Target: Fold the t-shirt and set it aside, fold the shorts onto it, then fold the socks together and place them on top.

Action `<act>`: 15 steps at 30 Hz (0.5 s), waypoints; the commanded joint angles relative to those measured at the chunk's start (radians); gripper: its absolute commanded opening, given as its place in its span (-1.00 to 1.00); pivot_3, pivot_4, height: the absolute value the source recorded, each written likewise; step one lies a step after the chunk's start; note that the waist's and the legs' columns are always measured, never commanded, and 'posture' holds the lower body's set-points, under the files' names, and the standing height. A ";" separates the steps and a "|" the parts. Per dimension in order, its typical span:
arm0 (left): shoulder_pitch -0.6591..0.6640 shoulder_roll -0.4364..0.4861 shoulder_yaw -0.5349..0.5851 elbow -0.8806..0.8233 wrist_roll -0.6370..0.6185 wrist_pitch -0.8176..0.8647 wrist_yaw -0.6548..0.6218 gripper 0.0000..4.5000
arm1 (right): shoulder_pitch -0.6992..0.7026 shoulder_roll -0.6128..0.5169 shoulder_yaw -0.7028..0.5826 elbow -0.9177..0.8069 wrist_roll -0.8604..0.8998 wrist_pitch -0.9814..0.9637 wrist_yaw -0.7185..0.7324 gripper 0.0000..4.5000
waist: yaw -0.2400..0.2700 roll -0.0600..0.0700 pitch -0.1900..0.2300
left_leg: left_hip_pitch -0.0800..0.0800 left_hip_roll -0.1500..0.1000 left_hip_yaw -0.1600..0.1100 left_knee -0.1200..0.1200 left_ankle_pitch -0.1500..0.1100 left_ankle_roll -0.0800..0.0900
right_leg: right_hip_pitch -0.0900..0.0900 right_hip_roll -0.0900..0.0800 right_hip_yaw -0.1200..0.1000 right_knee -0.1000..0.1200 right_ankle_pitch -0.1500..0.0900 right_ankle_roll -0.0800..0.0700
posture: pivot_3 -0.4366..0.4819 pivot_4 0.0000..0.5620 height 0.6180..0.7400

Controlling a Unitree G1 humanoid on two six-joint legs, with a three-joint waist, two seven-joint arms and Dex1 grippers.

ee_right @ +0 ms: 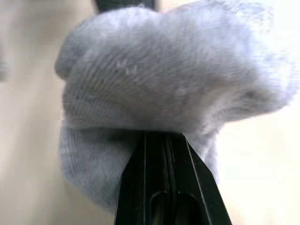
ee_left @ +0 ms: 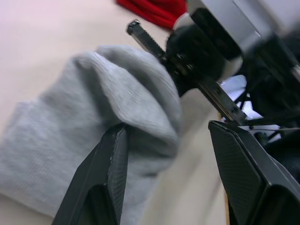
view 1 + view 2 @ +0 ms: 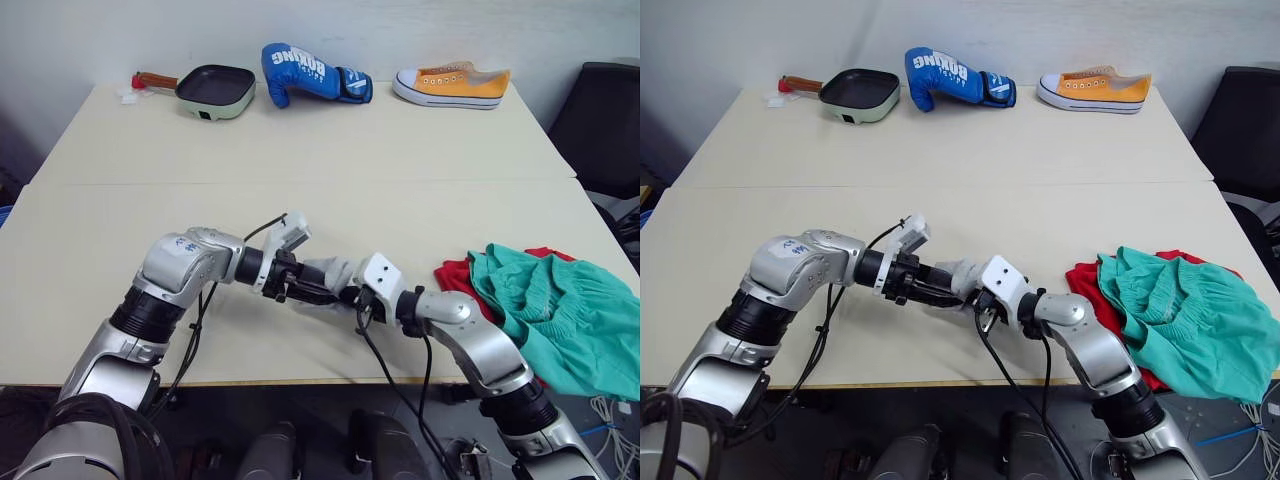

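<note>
The light grey socks (image 3: 326,270) lie bunched near the table's front edge, between my two grippers. My right gripper (image 3: 347,295) is shut on the socks (image 1: 154,79), the fabric bulging over its closed fingertips. From the left, my left gripper (image 3: 308,291) meets the same bundle and stands open, one of its fingers (image 2: 110,173) under the grey fabric (image 2: 93,140). At the table's right edge the teal-green shorts (image 3: 560,310) lie rumpled on top of the red t-shirt (image 3: 455,276), which shows only at its edges.
Along the back edge sit a green frying pan (image 3: 214,90), a blue boxing glove (image 3: 305,75) and a yellow sneaker (image 3: 452,84). A black chair (image 3: 600,120) stands at the right. A seam (image 3: 300,182) crosses the table.
</note>
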 commanded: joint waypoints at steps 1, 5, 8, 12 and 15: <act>0.007 -0.010 0.008 0.008 0.029 -0.061 -0.022 0.24 | 0.022 -0.030 -0.082 -0.122 0.051 0.082 -0.015 -1.00 | 0.005 0.000 0.000 | 0.000 0.000 0.000 0.000 0.000 0.000 | 0.000 0.000 0.000 0.000 0.000 0.000 | -0.05 -0.47 1.00; 0.018 -0.029 0.009 0.019 0.051 -0.094 -0.030 0.24 | 0.013 -0.065 -0.158 -0.219 0.096 0.158 -0.026 -1.00 | 0.014 0.001 0.001 | -0.002 0.000 0.000 0.000 0.000 0.001 | -0.002 0.000 0.000 0.000 0.000 0.000 | -0.05 -0.47 1.00; 0.021 -0.040 0.010 0.026 0.060 -0.105 -0.036 0.24 | -0.046 -0.077 -0.199 -0.246 0.117 0.199 -0.042 -1.00 | 0.014 0.001 0.001 | -0.002 0.000 0.000 0.000 0.000 0.001 | -0.003 0.000 0.000 0.000 0.000 0.000 | -0.05 -0.47 1.00; 0.026 -0.050 0.008 0.035 0.077 -0.119 -0.042 0.24 | -0.152 -0.016 -0.205 -0.227 0.159 0.246 -0.079 -1.00 | 0.009 0.001 0.001 | -0.002 0.000 0.000 -0.001 0.000 0.001 | -0.004 0.000 0.000 0.001 0.000 0.000 | -0.05 -0.47 1.00; 0.031 -0.066 0.016 0.041 0.083 -0.126 -0.041 0.07 | -0.188 0.013 -0.127 -0.200 0.154 0.237 -0.068 -1.00 | 0.010 0.001 0.001 | -0.002 0.000 0.000 -0.004 0.001 0.002 | -0.005 0.000 0.000 0.004 0.000 -0.001 | -0.05 -0.47 1.00</act>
